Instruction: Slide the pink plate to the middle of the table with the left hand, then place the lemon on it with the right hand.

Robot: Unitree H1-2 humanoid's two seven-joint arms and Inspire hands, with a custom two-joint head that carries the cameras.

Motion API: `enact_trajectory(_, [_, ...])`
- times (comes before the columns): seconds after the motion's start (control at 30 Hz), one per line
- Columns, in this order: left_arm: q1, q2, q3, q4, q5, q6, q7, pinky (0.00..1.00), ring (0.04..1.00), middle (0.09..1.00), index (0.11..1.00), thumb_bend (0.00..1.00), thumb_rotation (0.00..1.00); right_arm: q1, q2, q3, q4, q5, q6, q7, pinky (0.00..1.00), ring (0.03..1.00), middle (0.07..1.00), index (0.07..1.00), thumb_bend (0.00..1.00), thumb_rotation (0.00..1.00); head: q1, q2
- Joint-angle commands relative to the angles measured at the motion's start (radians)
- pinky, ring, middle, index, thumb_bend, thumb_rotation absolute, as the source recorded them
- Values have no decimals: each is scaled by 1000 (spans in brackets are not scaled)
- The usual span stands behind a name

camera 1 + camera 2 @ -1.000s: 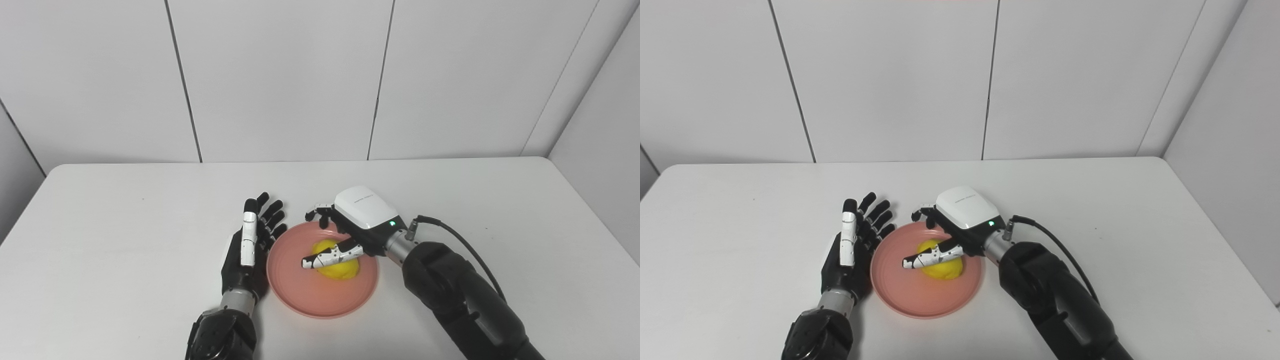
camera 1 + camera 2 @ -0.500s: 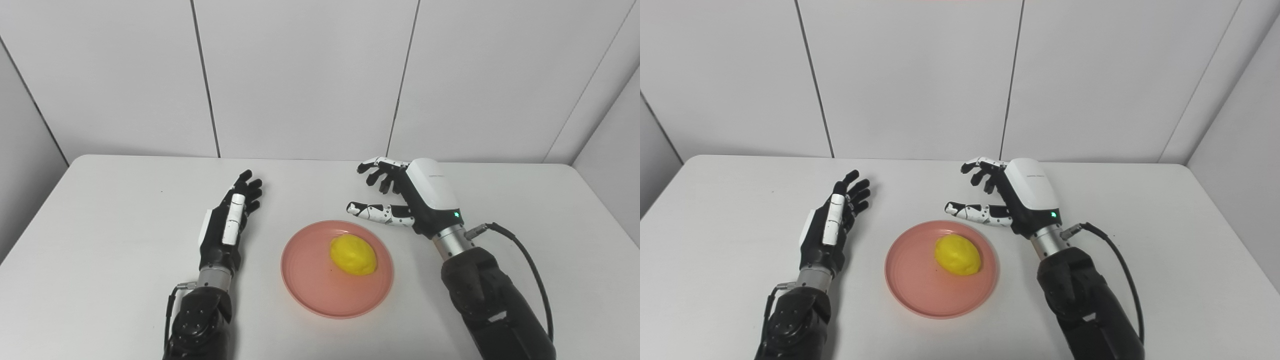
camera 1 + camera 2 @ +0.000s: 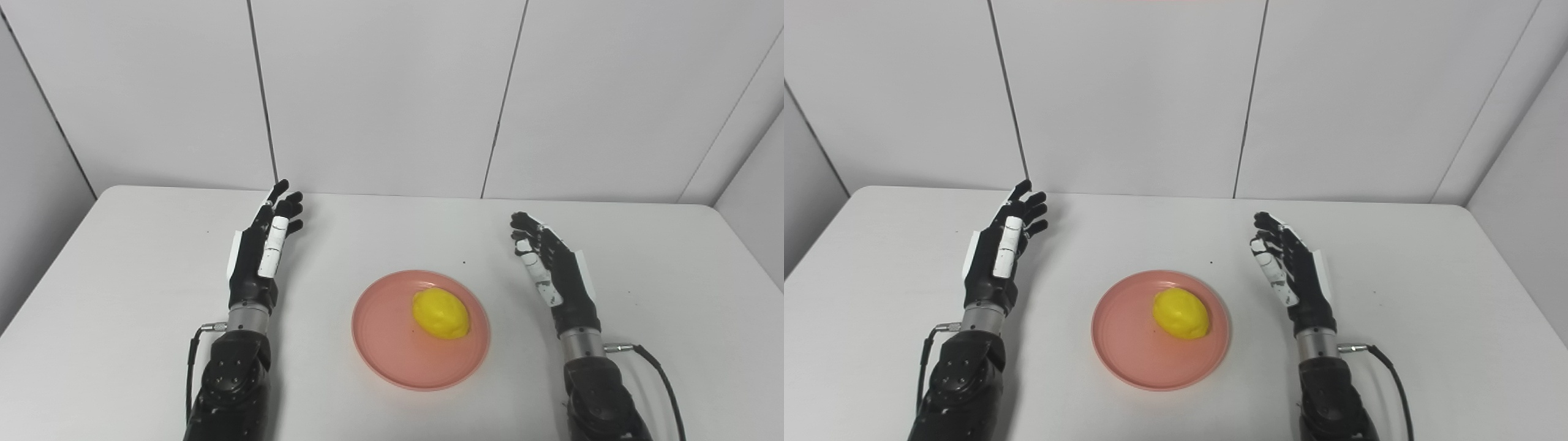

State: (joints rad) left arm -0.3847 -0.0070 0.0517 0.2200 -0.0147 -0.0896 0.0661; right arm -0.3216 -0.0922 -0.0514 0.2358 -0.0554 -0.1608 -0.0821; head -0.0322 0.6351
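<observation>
On one plate (image 3: 392,361), one lemon (image 3: 440,313)

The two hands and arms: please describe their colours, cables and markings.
Both the left hand and the right hand are black with white panels and white finger segments. Each has a silver metal wrist above a bulky black forearm. A thin black cable leaves each wrist connector.

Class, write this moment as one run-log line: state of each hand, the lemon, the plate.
left hand: open, beside plate | right hand: open, beside plate | lemon: on pink plate | plate: mid-table | task: looks done
</observation>
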Motion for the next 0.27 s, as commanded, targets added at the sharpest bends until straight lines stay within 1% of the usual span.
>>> enact_trajectory(0.0, [-40, -2, 1, -10, 11, -50, 14, 829, 860, 855, 876, 830, 895, -33, 36, -36, -18, 119, 16, 27, 896, 882, 869, 838, 802, 880, -1, 1])
enact_trajectory(0.03, [-37, -3, 2, -6, 13, -50, 17, 830, 860, 855, 876, 831, 896, -33, 53, -57, -17, 173, 30, 34, 903, 886, 872, 840, 805, 877, -1, 1])
enact_trajectory(0.07, [-34, -5, 3, -6, 15, -47, 21, 835, 861, 855, 874, 832, 902, -32, 64, -71, -17, 209, 43, 38, 929, 894, 876, 841, 815, 844, -2, 3])
enact_trajectory(0.1, [-30, -8, 5, -5, 16, -39, 24, 837, 860, 853, 870, 835, 904, -28, 72, -78, -15, 226, 50, 41, 942, 900, 883, 849, 811, 846, -2, 3])
enact_trajectory(0.17, [-24, -13, 8, -7, 15, -28, 29, 841, 854, 845, 859, 844, 895, -21, 77, -82, -15, 236, 59, 43, 983, 910, 899, 878, 795, 882, -1, 5])
enact_trajectory(0.23, [-15, -19, 7, 1, 22, -25, 38, 854, 857, 843, 853, 835, 903, -11, 73, -73, -1, 213, 47, 42, 995, 920, 916, 898, 782, 913, 0, 5])
